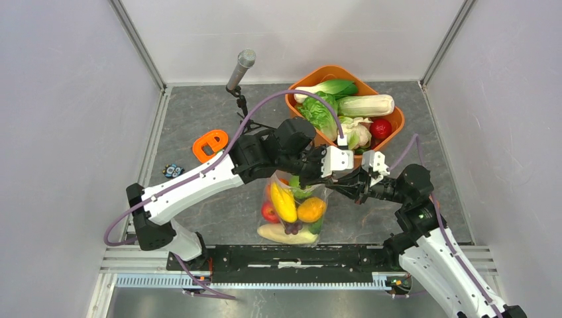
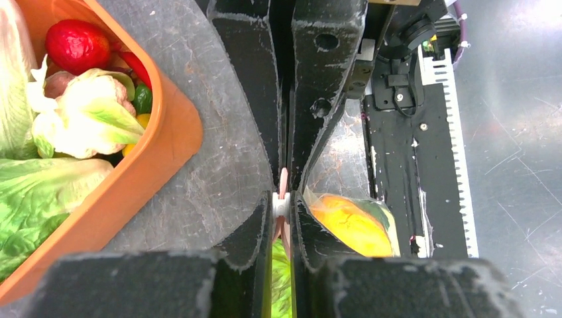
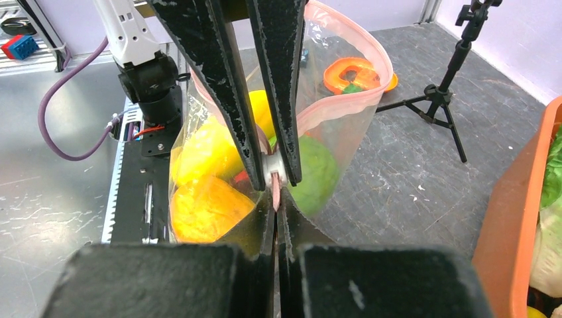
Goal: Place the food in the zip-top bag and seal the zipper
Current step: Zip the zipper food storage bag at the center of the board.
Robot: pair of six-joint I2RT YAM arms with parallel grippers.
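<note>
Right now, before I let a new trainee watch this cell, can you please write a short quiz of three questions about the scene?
1. True or false: the zip-top bag holds nothing.
2. What do the left gripper and the right gripper both pinch? A. the zipper B. a banana C. a cable
3. Fill in: the leafy greens lie in the orange ____.

Key: 1. False, food is inside. 2. A. 3. tub.

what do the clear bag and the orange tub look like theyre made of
The bag: thin glossy clear plastic film, probably soft; it creases and the fruit shows through. The orange tub: likely rigid moulded plastic, opaque, smooth, with a rounded rim.
</note>
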